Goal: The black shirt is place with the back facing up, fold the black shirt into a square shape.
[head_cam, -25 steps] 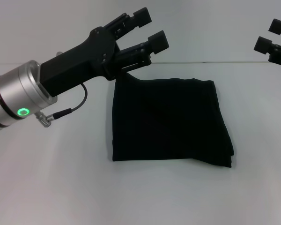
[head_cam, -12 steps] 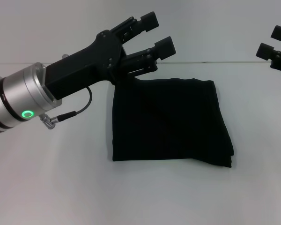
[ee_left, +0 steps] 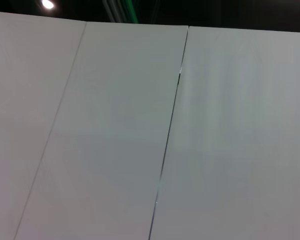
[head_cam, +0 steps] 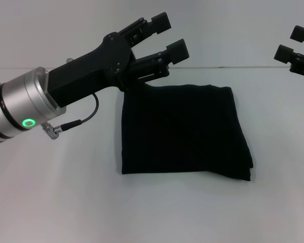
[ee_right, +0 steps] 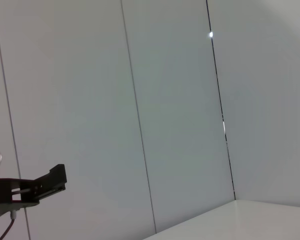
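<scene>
A plain white table [head_cam: 50, 202] under a pale panelled wall [ee_left: 115, 130] fills the scene, the wall's seams running as thin dark lines in both wrist views. The black shirt [head_cam: 185, 134] lies flat near the middle of the table, folded into a rough square, its far edge close to the table's far edge; layered edges show at its near right corner, which sits a little lower than the near left one.

The left gripper [head_cam: 165, 35] is raised above the far left corner of the shirt, its silver wrist with a glowing green ring reaching in from the table's left side. Its two black fingers are spread well apart and hold nothing; one fingertip [head_cam: 178, 50] hangs over the shirt's far edge, and the gripper body does not touch the fabric. A thin black cable [head_cam: 81, 119] loops below the wrist.

The right gripper [head_cam: 296, 44] is lifted off the table at its far right, well apart from the shirt, fingers parted and empty. The right wrist view catches the left gripper's fingertip against the wall.
</scene>
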You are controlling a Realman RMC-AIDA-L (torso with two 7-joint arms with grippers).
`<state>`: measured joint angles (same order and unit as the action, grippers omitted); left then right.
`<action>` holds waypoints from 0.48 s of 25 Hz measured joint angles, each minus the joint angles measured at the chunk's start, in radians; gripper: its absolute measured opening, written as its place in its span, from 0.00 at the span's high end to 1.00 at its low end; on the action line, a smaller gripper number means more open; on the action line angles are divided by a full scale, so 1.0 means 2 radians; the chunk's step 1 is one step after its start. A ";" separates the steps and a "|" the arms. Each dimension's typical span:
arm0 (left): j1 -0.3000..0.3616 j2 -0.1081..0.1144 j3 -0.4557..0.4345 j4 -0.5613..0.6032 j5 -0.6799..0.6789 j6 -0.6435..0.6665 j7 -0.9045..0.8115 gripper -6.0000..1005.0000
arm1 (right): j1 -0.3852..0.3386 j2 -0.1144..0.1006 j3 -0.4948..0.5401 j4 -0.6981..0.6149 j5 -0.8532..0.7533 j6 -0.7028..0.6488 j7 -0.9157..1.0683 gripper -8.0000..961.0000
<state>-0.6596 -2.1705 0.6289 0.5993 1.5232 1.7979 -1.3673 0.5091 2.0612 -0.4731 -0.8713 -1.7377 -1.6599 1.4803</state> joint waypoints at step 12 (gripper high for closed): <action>0.002 0.000 0.000 -0.001 0.001 0.000 -0.001 0.06 | 0.002 0.000 -0.001 0.000 0.000 0.000 0.000 0.07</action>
<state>-0.6566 -2.1705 0.6289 0.5981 1.5251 1.7978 -1.3696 0.5124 2.0616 -0.4755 -0.8712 -1.7380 -1.6598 1.4802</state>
